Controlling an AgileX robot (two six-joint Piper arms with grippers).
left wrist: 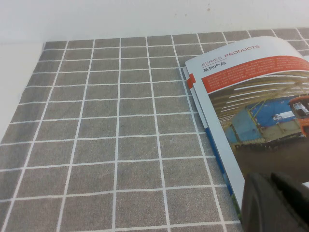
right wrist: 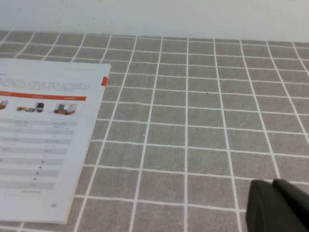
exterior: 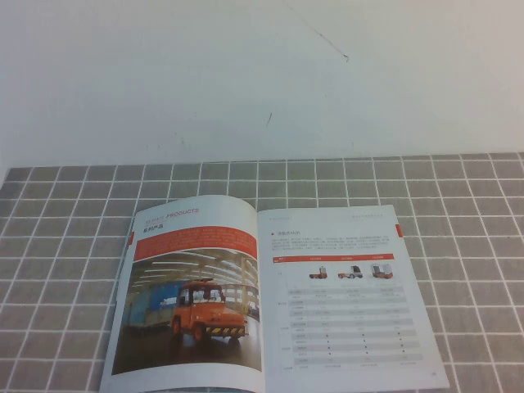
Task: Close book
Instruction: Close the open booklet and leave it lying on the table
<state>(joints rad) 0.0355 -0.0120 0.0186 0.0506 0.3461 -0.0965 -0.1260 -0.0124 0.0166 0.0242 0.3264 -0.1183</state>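
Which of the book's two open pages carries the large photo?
The left page, with the orange vehicle photo; the right page shows a table. The left gripper hangs by the photo page, the right gripper over cloth beside the other.

Grey tablecloth point(exterior: 82, 213) with white grid lines, plain white surface point(exterior: 246, 74) beyond its far edge

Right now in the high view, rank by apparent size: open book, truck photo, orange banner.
Largest to smallest:
open book
truck photo
orange banner
Left claw hangs by the book's left edge, right claw over the tablecloth to its right; both are out of this view.
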